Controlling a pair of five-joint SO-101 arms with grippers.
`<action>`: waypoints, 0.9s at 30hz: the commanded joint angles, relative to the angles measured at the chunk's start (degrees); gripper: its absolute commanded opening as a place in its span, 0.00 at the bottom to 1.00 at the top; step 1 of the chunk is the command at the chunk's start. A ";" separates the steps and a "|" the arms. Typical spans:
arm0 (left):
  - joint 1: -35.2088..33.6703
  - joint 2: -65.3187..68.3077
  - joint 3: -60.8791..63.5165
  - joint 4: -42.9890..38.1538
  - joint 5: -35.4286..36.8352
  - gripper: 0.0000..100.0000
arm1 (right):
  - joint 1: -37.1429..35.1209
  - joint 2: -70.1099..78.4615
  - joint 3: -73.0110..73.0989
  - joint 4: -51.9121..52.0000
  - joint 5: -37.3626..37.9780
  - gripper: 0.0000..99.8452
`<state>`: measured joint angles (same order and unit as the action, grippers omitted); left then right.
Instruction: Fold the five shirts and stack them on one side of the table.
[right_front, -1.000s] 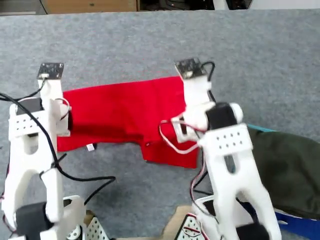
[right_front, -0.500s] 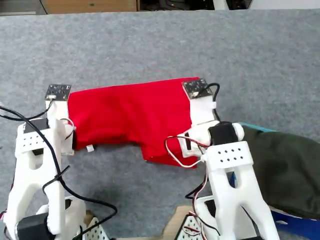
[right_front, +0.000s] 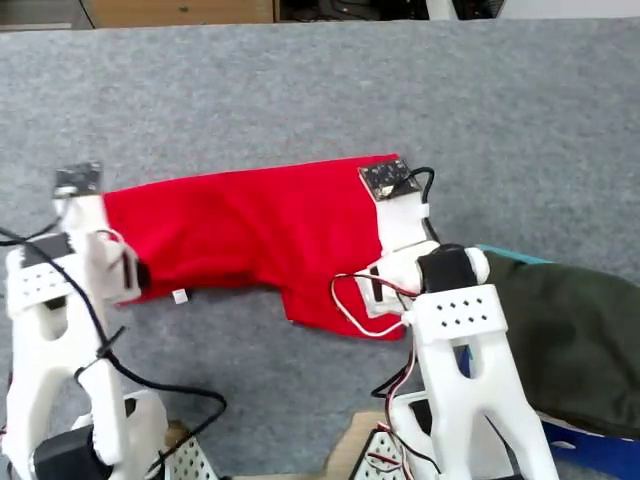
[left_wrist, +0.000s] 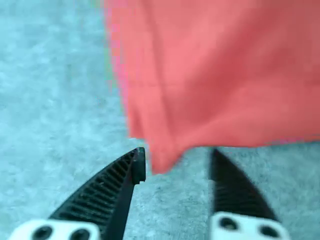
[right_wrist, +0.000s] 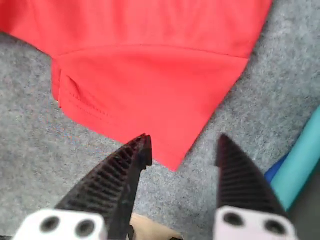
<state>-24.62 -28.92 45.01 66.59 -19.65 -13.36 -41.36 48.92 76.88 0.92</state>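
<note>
A red shirt (right_front: 250, 235) lies folded into a wide band across the middle of the grey table (right_front: 300, 90), with one flap (right_front: 335, 305) sticking out toward the near edge. In the left wrist view my left gripper (left_wrist: 175, 160) is open just off the red shirt (left_wrist: 210, 75), a corner of the cloth showing between its fingers. My right gripper (right_wrist: 183, 145) is open above the hem of the red shirt (right_wrist: 140, 75) at the flap's corner. In the high view the arms stand at the shirt's two ends.
A dark green shirt (right_front: 575, 340) lies at the right of the table on teal cloth (right_front: 520, 258) and blue cloth (right_front: 600, 450). The teal cloth (right_wrist: 305, 155) also borders the right wrist view. Bare grey table lies beyond the red shirt.
Both arms drew back toward the near edge. The left arm then shifted left, uncovering more of the shirt's left end. The right arm has barely moved in the last half second.
</note>
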 joint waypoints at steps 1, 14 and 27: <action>-2.90 -2.07 -8.26 2.81 -0.53 0.28 | 0.75 -1.54 -6.55 4.40 0.53 0.26; 0.35 4.79 -25.85 1.41 16.18 0.02 | 1.10 17.89 -23.87 -12.75 1.05 0.01; 7.12 36.18 -25.85 -18.73 21.71 0.02 | 6.20 68.97 -57.36 -24.44 -4.75 0.00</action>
<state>-17.85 5.36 22.86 51.65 1.54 -10.20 18.15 1.98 55.25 -2.77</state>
